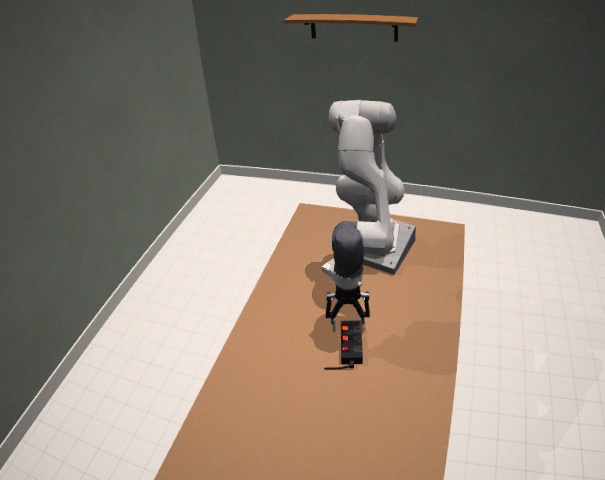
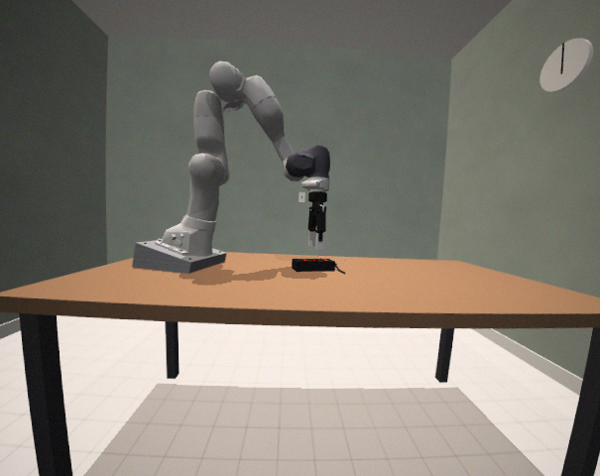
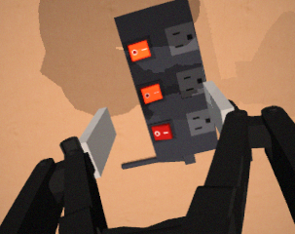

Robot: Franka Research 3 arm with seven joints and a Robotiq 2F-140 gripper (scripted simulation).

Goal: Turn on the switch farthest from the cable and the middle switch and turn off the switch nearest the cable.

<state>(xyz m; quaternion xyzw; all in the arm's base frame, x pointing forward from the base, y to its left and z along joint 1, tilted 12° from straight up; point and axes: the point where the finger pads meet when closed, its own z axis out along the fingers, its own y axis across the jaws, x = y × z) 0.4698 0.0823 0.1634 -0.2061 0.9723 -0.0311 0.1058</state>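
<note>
Spanning the room's middle, the long brown wooden table (image 1: pixel 271 413) carries the grey seven-joint arm (image 1: pixel 361 170), mounted near its far edge. The black two-finger gripper (image 3: pixel 162 132) hangs above the table's centre, its jaws spread partway and holding nothing. The flat black three-outlet power strip (image 3: pixel 166 39) lies right way up below it, nearer the right long edge than the left.

The farthest red rocker switch (image 3: pixel 138 51) and the middle switch (image 3: pixel 151 94) glow bright orange-red, apparently on. The switch nearest the cable (image 3: pixel 163 133) looks darker, apparently off. The setting appears complete; the arm still has to finish moving away from the strip.
</note>
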